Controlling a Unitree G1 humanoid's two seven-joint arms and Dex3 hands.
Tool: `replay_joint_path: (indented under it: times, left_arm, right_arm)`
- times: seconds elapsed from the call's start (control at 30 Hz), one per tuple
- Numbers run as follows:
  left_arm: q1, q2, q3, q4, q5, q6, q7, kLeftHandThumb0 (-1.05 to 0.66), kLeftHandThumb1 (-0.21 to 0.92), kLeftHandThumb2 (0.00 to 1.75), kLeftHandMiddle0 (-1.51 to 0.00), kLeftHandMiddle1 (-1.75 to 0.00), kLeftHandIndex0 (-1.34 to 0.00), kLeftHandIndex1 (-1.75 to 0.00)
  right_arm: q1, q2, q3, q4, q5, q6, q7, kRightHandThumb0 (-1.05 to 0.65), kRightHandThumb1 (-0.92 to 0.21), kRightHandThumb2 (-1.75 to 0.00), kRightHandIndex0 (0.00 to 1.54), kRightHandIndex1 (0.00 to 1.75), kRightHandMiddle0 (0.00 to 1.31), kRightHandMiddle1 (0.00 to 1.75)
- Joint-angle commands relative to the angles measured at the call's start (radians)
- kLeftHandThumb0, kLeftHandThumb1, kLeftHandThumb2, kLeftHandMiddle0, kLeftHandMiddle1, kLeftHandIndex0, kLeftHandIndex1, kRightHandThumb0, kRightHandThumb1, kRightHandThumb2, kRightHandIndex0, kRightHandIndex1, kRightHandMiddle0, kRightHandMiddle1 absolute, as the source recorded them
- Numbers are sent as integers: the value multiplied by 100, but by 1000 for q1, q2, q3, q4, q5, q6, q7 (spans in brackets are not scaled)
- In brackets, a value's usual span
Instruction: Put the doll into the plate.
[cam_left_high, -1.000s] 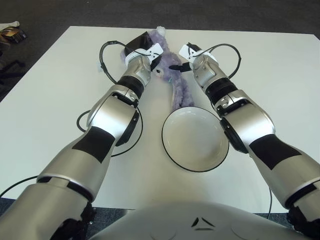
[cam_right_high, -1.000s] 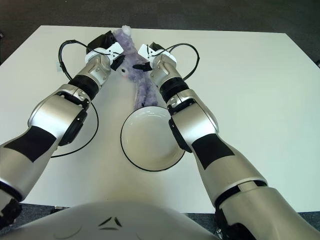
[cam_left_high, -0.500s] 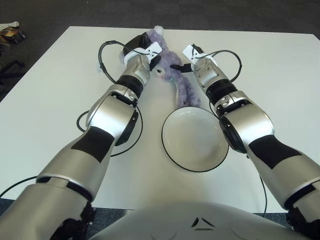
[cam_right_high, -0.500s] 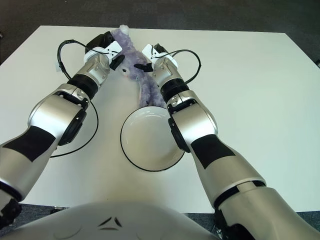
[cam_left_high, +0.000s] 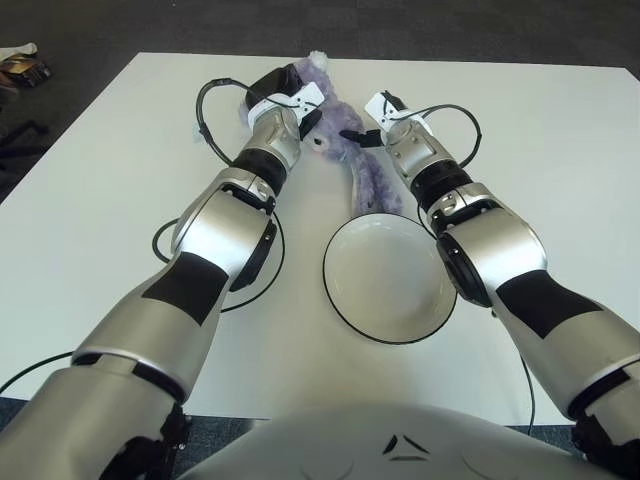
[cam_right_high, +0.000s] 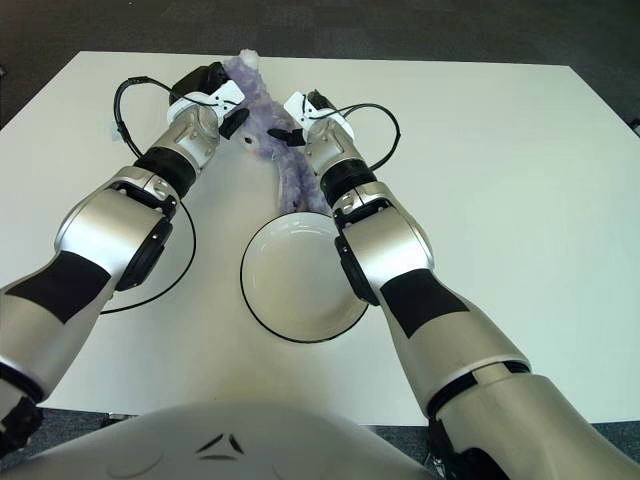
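Observation:
A long purple plush doll (cam_left_high: 366, 180) lies on the white table, its tail at the far end and its ears reaching the far rim of the plate. The white plate (cam_left_high: 385, 290) with a dark rim sits nearer me, in the middle. My left hand (cam_left_high: 303, 110) is at the doll's head from the left, fingers curled against it. From the right, my right hand (cam_left_high: 358, 133) has its dark fingers open over the doll's upper body. The hands hide part of the doll's head.
Black cables loop off both wrists (cam_left_high: 208, 115) (cam_left_high: 462, 112), and another loop lies on the table by my left forearm (cam_left_high: 160, 240). The table's far edge (cam_left_high: 480, 62) lies just beyond the doll. Dark floor surrounds the table.
My right hand has barely shifted on the doll. The doll's ears have swung a little right along the plate's far rim. The left hand barely moved.

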Motion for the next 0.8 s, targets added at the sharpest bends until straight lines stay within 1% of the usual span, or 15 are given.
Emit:
replay_joint_path:
  times: [0.0,0.17,0.47,0.6,0.77]
  left_arm:
    - [-25,4,-7,-11,8,14,-14,0,22,132,-69,-174,-68,-136]
    - [-26,5,-9,-14,7,22,-21,0,22,131,-68,-175,-67,-137]
    - [-28,4,-10,-26,5,44,-26,0,22,131,-70,-173,-66,-138]
    - [-23,8,-8,-30,3,39,-30,0,23,130,-72,-170,-66,-138]
    - [-21,8,-4,-28,0,42,-32,0,24,127,-72,-166,-64,-139]
  right_arm:
    - [9,5,-5,4,10,-12,-16,-97,-79,-33,21,110,0,9]
    - [17,1,-21,6,26,-27,-10,-102,-81,-29,17,113,0,6]
    - [14,1,-40,23,53,-38,-2,-105,-81,-26,11,111,0,2]
    - [19,2,-55,27,71,-69,9,-105,-80,-24,10,108,0,5]
    - [25,-1,-51,32,75,-100,21,-104,-80,-23,10,106,0,10]
